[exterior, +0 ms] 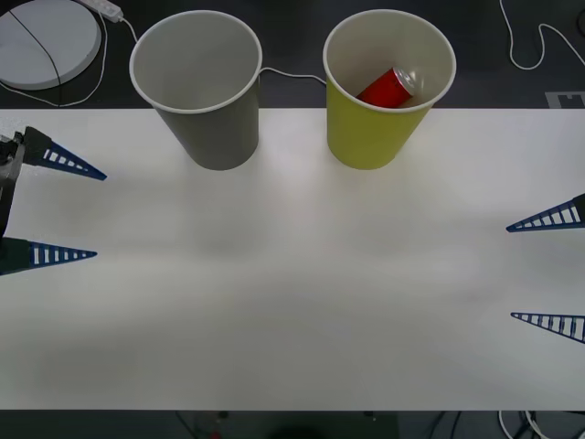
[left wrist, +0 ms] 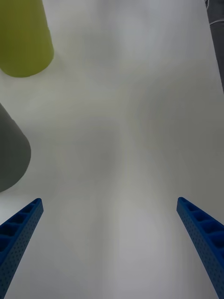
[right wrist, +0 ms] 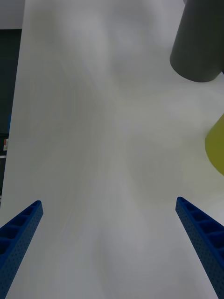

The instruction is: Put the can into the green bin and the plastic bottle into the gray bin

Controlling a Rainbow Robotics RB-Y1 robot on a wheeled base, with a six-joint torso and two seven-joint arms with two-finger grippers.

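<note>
The red can (exterior: 391, 88) lies tilted inside the green bin (exterior: 355, 137), which stands at the back of the white table, right of centre. The gray bin (exterior: 219, 137) stands to its left; nothing shows in the part of its pale inside that I can see. The plastic bottle is out of view. My left gripper (exterior: 99, 213) is open at the table's left edge, with nothing between its fingers. My right gripper (exterior: 510, 272) is open at the right edge, also holding nothing. The wrist views show the green bin (left wrist: 23, 42) (right wrist: 215, 149) and the gray bin (left wrist: 11, 159) (right wrist: 198, 42) from the sides.
The white table (exterior: 292, 302) spreads wide and bare between the grippers. Behind it on the dark floor lie a white round disc (exterior: 46, 41) at the far left and white cables (exterior: 539, 46) at the far right.
</note>
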